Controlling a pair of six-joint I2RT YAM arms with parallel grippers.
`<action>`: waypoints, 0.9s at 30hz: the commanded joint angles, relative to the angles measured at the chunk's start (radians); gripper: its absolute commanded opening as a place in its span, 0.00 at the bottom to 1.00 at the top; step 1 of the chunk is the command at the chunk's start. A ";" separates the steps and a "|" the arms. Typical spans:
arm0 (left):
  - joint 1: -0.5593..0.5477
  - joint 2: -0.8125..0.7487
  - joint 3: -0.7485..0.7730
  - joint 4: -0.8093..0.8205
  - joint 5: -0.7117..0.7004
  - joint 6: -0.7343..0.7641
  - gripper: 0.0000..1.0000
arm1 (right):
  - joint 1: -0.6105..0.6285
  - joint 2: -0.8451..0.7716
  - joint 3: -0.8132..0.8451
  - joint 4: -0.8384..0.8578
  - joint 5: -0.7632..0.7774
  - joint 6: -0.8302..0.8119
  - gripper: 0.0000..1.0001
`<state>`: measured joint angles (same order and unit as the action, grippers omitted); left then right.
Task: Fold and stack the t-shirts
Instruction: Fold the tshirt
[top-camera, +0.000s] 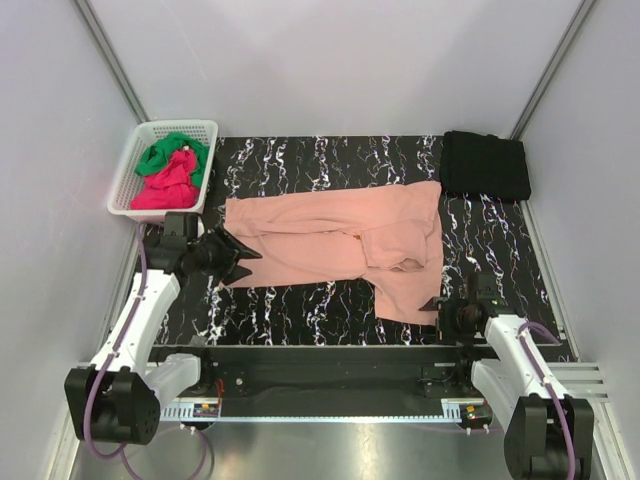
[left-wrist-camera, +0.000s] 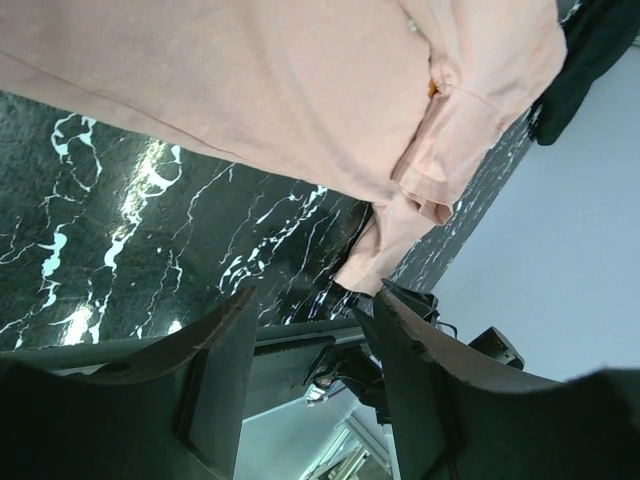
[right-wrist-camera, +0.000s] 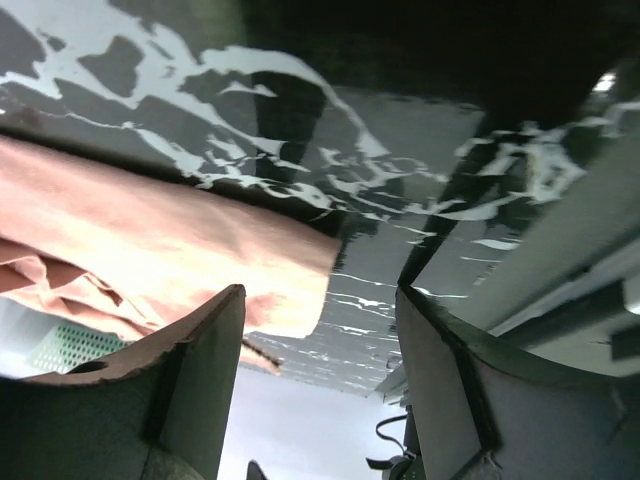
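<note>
Right gripper (top-camera: 440, 304) sits by the table's near edge, jaws spread wide and empty, just beside the near right corner of the salmon-pink t-shirt (top-camera: 330, 245). Left gripper (top-camera: 246, 266) is also parted, nothing between its fingers, at the shirt's left end. For a clean fold, I judge each should pinch its corner fully, then both lift together. The shirt lies spread across the table's middle, no print showing, its right part doubled over and rumpled.
</note>
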<state>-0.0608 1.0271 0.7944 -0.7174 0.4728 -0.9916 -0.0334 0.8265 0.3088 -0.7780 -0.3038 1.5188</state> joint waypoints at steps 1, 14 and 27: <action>-0.007 -0.030 0.046 -0.011 0.041 -0.004 0.54 | 0.000 -0.007 0.041 -0.096 0.075 0.021 0.68; -0.010 -0.093 0.057 -0.054 0.064 -0.019 0.53 | 0.000 0.191 0.052 0.034 0.032 0.030 0.63; 0.009 -0.144 0.063 -0.062 0.078 -0.042 0.53 | 0.000 0.249 0.029 0.115 0.012 0.037 0.29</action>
<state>-0.0616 0.9192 0.8165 -0.7860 0.5114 -1.0183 -0.0334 1.0554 0.3550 -0.7429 -0.3580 1.5417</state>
